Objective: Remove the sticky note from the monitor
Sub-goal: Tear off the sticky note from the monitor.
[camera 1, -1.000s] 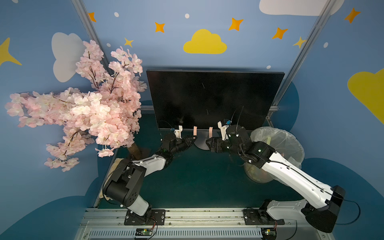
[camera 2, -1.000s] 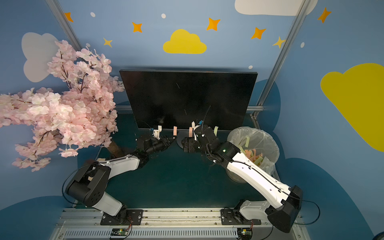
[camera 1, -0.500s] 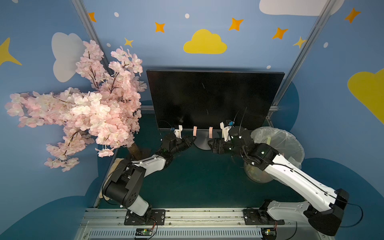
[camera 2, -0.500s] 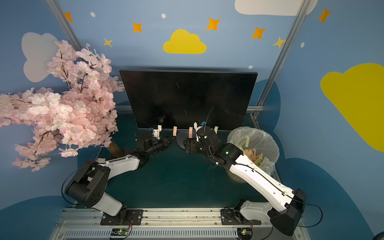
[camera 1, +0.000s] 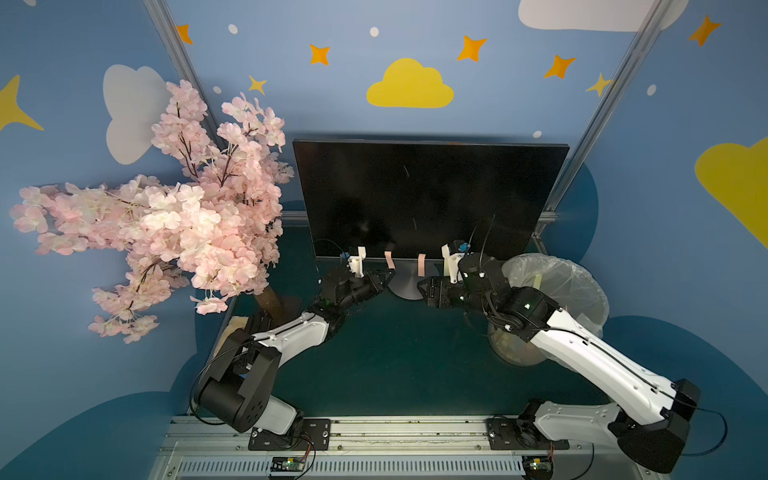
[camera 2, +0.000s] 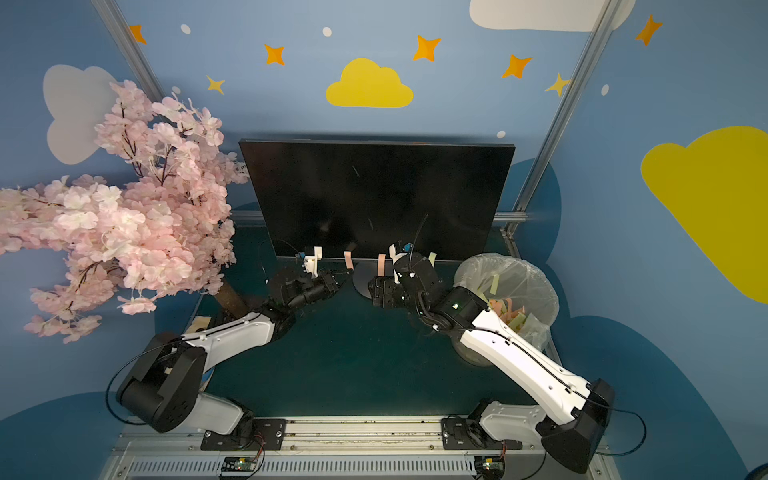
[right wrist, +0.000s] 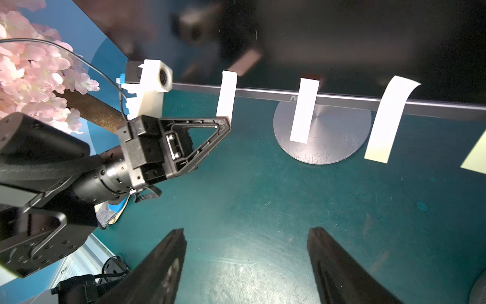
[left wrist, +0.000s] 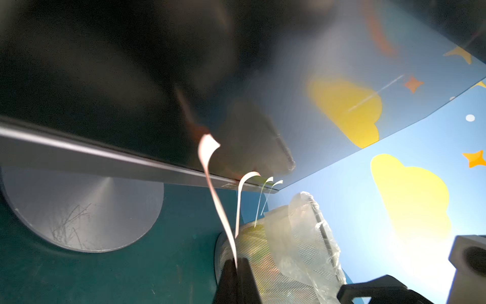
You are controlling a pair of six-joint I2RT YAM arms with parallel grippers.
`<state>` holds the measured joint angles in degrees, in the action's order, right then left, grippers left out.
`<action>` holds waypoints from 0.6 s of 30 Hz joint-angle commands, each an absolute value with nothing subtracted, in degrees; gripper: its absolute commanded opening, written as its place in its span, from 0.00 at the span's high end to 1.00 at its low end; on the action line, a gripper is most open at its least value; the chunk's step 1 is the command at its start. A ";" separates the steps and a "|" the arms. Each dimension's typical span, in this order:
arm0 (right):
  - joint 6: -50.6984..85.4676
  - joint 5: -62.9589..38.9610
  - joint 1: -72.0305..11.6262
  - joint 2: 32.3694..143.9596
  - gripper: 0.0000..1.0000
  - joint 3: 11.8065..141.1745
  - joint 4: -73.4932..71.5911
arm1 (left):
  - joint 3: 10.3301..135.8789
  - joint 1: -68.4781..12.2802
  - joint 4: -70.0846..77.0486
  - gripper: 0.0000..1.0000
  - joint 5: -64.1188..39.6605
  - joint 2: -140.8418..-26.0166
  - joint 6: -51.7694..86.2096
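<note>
The monitor (camera 1: 428, 195) stands at the back on its round silver stand (camera 1: 405, 286). Several sticky notes hang from its lower edge. My left gripper (left wrist: 236, 262) is shut on the bottom end of the leftmost pink sticky note (left wrist: 214, 194). The top end of that note (right wrist: 226, 94) still sits on the screen's lower edge. In a top view the left gripper (camera 1: 388, 277) is just below this note (camera 1: 389, 259). My right gripper (right wrist: 247, 231) is open and holds nothing; it hovers over the mat in front of the stand (right wrist: 323, 147), with its fingers (camera 1: 428, 286) near the disc.
Another pink note (right wrist: 304, 110) and a pale yellow one (right wrist: 386, 118) hang to the right. A mesh bin (camera 1: 557, 286) lined with clear plastic and holding discarded notes stands at the right. A pink blossom tree (camera 1: 166, 216) fills the left side.
My left gripper's jaws have closed onto the pink note's lower end. The right arm has shifted slightly and its gripper stays open.
</note>
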<state>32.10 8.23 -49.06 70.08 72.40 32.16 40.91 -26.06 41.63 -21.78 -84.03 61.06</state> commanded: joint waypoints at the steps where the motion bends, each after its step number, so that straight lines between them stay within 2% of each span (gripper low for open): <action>1: 31.72 9.40 -48.69 67.92 0.22 72.54 33.65 | 39.55 -27.21 40.98 0.98 -21.31 -81.52 61.26; 10: 31.62 9.68 -45.21 65.24 0.22 72.78 35.05 | 40.66 -29.78 32.65 0.98 -20.40 -74.02 57.92; 18: 31.73 8.88 -39.53 60.89 0.22 72.54 36.75 | 48.65 -32.76 24.27 0.98 -20.95 -72.88 52.02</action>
